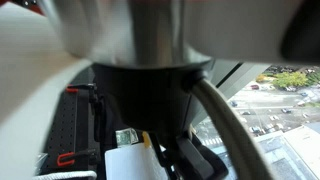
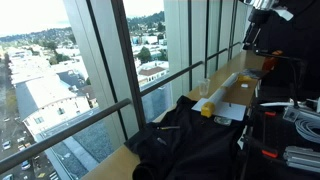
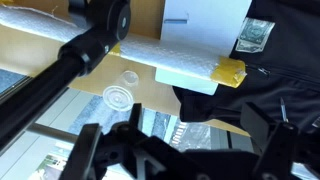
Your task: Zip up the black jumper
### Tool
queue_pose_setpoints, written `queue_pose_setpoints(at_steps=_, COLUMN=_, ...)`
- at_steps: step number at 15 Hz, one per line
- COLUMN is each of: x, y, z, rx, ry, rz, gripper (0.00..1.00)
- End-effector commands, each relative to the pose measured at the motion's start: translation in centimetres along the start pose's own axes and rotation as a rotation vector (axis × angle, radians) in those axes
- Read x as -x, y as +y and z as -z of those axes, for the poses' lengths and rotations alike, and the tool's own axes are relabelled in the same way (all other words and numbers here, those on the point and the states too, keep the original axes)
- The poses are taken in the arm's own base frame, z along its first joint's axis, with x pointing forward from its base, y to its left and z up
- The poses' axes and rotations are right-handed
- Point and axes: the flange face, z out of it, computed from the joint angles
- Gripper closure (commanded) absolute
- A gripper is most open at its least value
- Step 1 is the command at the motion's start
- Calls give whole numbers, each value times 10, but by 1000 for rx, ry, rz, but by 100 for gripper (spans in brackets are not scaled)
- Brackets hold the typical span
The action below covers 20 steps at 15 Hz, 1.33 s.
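The black jumper [image 2: 190, 142] lies rumpled on the wooden ledge [image 2: 120, 160] by the window. In the wrist view it fills the right side [image 3: 275, 95], and I can make out its zip pull. My gripper [image 2: 262, 12] hangs high above the far end of the ledge, well away from the jumper. In the wrist view its two dark fingers stand wide apart at the bottom [image 3: 190, 150], open and empty. In an exterior view the arm's body [image 1: 150, 60] blocks most of the picture and hides the jumper.
A white foam roll with a yellow end [image 2: 222, 90] lies beside the jumper; it also shows in the wrist view [image 3: 190, 62]. A clear plastic cup [image 2: 203, 88] stands near the glass. A black perforated board [image 1: 75, 120] and cables [image 2: 300, 115] are nearby.
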Motion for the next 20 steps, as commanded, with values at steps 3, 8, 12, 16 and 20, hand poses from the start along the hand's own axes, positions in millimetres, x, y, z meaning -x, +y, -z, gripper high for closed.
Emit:
queue_pose_setpoints(at_steps=3, x=0, y=0, z=1, rx=0, ry=-1, rz=0, gripper=0)
queue_pose_setpoints(at_steps=8, x=0, y=0, z=1, rx=0, ry=-1, rz=0, gripper=0)
queue_pose_setpoints(at_steps=12, x=0, y=0, z=1, rx=0, ry=-1, rz=0, gripper=0)
queue_pose_setpoints(at_steps=16, x=-10, y=-23, z=-4, rx=-16, ry=13, rz=6, gripper=0)
queue_pose_setpoints(at_steps=20, x=-25, y=-86, z=-19, rx=-43, ry=30, rz=62, gripper=0)
